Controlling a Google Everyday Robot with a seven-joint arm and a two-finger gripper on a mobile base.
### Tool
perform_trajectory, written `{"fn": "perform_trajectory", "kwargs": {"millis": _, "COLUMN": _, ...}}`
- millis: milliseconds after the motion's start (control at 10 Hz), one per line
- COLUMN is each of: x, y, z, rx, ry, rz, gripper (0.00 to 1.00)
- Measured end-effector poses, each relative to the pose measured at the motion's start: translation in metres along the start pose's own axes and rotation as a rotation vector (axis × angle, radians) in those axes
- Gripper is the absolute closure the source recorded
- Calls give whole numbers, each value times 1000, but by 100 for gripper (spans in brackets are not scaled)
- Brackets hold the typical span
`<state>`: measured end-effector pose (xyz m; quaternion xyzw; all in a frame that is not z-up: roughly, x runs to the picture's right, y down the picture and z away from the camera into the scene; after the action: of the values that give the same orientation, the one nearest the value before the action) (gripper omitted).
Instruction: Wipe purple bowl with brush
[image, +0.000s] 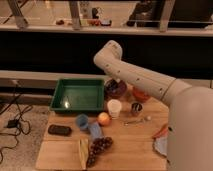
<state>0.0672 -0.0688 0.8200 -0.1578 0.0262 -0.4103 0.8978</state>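
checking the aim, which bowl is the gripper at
The purple bowl, right beside the green tray; the gripper is over it. The orange bowl sits further right, partly behind the arm.

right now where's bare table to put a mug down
Bare table front right, between grapes and spoon; also the front-left corner below the black item. Crowded around white cup and purple bowl, where the gripper hangs.
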Motion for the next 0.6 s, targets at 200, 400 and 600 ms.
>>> {"fn": "perform_trajectory", "kwargs": {"millis": 200, "x": 0, "y": 17, "z": -6, "rx": -2, "ry": 3, "rz": -2, "gripper": 100}}
{"fn": "perform_trajectory", "kwargs": {"millis": 400, "x": 6, "y": 33, "z": -11, "rx": -5, "ry": 12, "rz": 4, "gripper": 100}}
{"fn": "perform_trajectory", "kwargs": {"millis": 600, "x": 14, "y": 38, "z": -13, "rx": -9, "ry": 25, "rz": 12, "gripper": 100}}
